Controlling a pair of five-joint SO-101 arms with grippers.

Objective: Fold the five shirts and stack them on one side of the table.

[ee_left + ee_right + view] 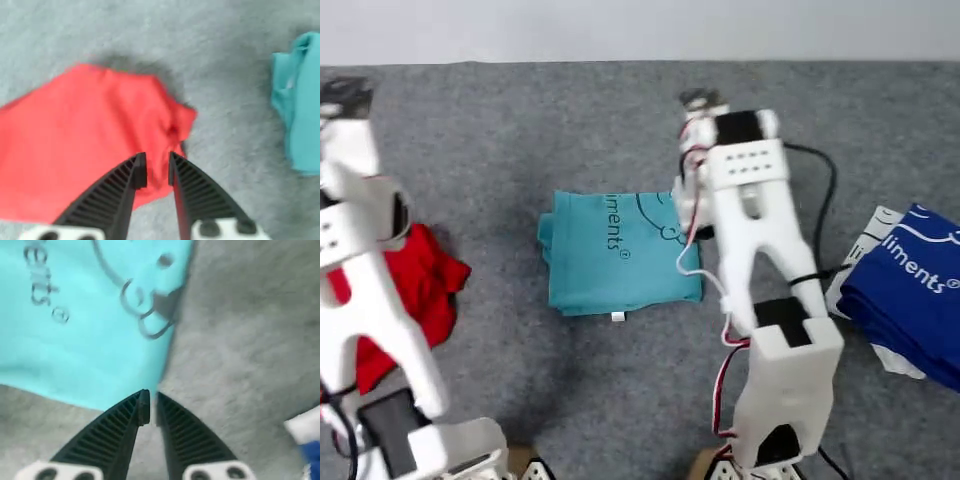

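The table (520,130) is covered in a grey, felt-like cloth with a fine speckled nap. In its middle lies the teal shirt (620,255), folded into a flat, nearly square packet with soft cotton edges. It has dark printed lettering on top, and a small white tag pokes out at the side nearest the arms' bases.

The red shirt (425,285) lies by the left edge of the table as a rumpled, unfolded heap with an uneven outline.

At the right edge, the blue shirt (910,290) is a thick folded bundle with white print. It lies on a white garment (868,240) that shows beneath it on two sides.

The left gripper (156,170) has black ribbed fingers (125,185). It hangs over the border of the red shirt with its jaws a slight way apart and nothing between them.

The right gripper (150,407) has the same ribbed black plastic fingers. It hangs over the teal shirt's right border, where the cloth meets the grey felt. Its jaws are drawn almost together, and no cloth is caught between them.
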